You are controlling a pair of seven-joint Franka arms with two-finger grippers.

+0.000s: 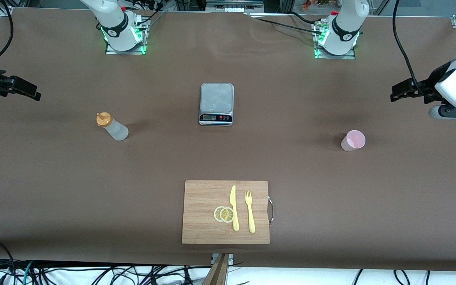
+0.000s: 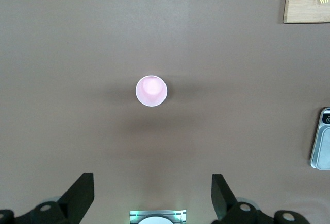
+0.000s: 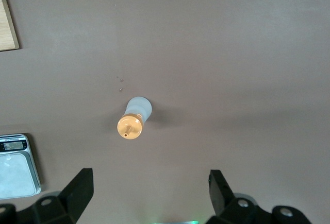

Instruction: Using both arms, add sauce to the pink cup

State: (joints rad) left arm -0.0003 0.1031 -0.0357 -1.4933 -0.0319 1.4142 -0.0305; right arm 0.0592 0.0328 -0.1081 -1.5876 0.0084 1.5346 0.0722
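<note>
Nothing grabbed yet. Could easily tip the light pink cup (image 1: pixel 353 140) or topple the sauce (image 1: pixel 111 127) with an off-centre pinch. Cup upright, empty-looking, toward the left arm's end of the surface (image 1: pixel 54 190); whitish bottle, orange cap, toward the right arm's end. Left gripper (image 2: pixel 152 195) over the cup, right gripper (image 3: pixel 150 193) over the sauce, both jaws wide open.

Left black two-finger gripper (image 1: pixel 395 94) at 3 o'clock, raised, jaws apart. Right black two-finger gripper (image 1: pixel 34 94) at 9 o'clock, raised, jaws apart.

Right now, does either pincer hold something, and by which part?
Nothing is held. The left pincer hangs open over the pink cup; the right pincer, open, over the sauce.
</note>
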